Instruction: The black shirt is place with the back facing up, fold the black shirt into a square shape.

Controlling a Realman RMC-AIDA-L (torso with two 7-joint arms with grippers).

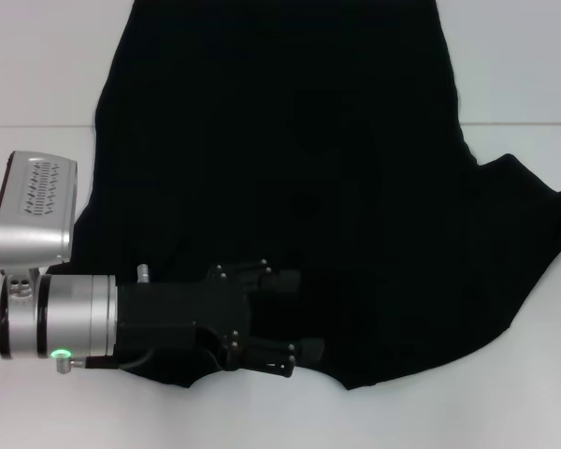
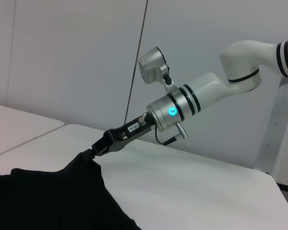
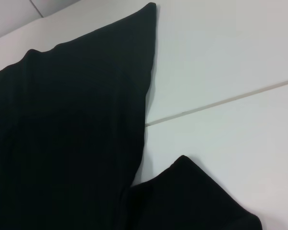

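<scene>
The black shirt (image 1: 290, 168) lies spread over the white table (image 1: 37, 75), its bottom hem at the far side and its neck end near me. My left gripper (image 1: 295, 316) reaches in from the near left and hovers over the shirt's near edge, fingers spread apart and open. One sleeve stretches out to the right edge of the head view. In the left wrist view my right gripper (image 2: 97, 149) is shut on the tip of the black shirt (image 2: 53, 196), lifting it slightly off the table. The right wrist view shows the black shirt (image 3: 67, 129) and bare tabletop.
A thin seam (image 1: 514, 124) runs across the white table behind the sleeve. Bare tabletop (image 1: 449, 412) lies in front of the shirt and on both sides. The table's far edge (image 2: 216, 162) meets a plain wall.
</scene>
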